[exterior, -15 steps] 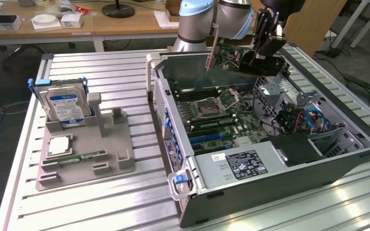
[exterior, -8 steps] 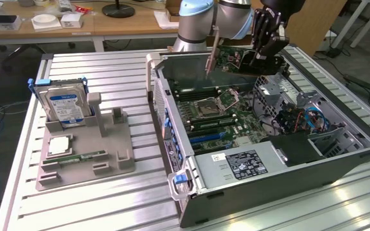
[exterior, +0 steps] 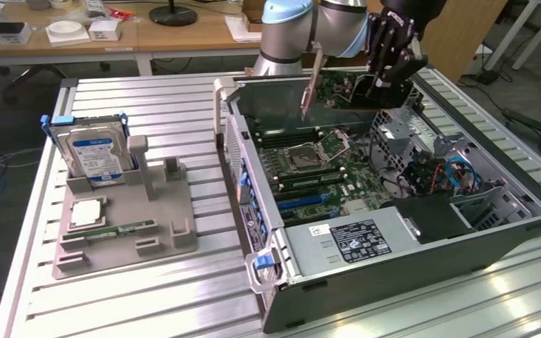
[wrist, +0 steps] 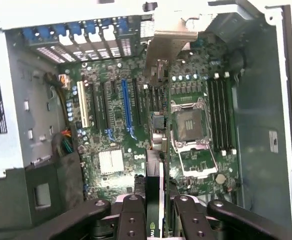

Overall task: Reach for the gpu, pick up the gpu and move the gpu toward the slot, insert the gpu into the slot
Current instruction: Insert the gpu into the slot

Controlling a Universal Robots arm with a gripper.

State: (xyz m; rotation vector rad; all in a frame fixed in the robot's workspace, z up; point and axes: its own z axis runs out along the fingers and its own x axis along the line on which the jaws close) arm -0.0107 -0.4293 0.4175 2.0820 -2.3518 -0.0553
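Because the wrist view sights along the gpu [wrist: 154, 175] edge-on, its faces are hidden; its thin edge and silvery bracket show, and a green mark between the fingers [wrist: 134, 215] is cut off and unreadable. The hand [exterior: 382, 84] is clamped on the card's upper edge, holding it upright in the air inside the open computer case [exterior: 496, 239], above the motherboard [wrist: 111, 130] and clear of the blue slot [wrist: 126, 107]. Writing on the power supply label [exterior: 355, 240] and on the blue-labelled hard drive [exterior: 96, 155], standing in a grey holder [exterior: 172, 218] on the tabletop [exterior: 158, 98], is too small to read.
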